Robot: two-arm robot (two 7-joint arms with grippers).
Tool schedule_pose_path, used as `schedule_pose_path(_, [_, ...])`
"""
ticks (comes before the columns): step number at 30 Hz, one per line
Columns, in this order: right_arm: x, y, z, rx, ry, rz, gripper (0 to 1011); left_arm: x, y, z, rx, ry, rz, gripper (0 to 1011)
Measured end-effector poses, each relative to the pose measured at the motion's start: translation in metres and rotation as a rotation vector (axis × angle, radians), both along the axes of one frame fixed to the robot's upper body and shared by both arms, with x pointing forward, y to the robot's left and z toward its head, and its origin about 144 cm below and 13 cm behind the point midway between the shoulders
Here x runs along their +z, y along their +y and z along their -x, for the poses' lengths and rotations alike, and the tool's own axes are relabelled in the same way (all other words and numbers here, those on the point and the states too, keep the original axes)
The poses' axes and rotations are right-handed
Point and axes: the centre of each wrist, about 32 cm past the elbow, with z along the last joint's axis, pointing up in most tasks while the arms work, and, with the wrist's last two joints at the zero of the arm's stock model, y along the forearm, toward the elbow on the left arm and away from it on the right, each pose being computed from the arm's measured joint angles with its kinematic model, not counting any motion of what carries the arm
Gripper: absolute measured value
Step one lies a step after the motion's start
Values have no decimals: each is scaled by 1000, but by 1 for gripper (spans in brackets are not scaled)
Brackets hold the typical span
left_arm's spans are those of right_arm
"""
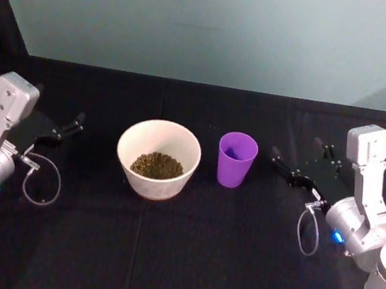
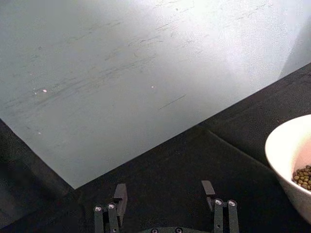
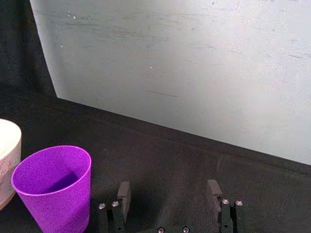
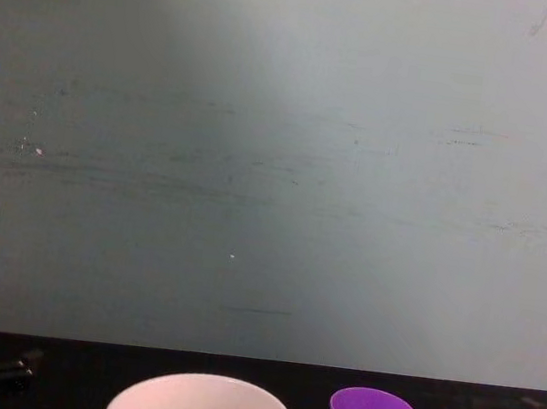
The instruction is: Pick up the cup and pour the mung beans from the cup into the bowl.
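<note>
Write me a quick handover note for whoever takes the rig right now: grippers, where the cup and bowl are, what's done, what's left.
Left gripper: open, holding nothing, to the robot's left of the bowl.
Right gripper: open, holding nothing, to the robot's right of the cup, apart from it.
Bowl: upright on the black table, with mung beans in its bottom.
Cup: upright just to the right of the bowl, not touching it; no beans visible inside.
Done: the beans appear to be in the bowl and the cup is set down.
Left: probably nothing; just check that the cup is truly empty.

Head high, chest low — wrists close.
</note>
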Motion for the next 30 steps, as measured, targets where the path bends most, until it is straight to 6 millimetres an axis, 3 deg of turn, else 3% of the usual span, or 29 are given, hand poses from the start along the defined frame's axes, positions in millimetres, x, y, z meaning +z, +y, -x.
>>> schedule_pose_path(30, [0,0,0,-1,-1,-5,1003,0,0,0,0,0,0,1000])
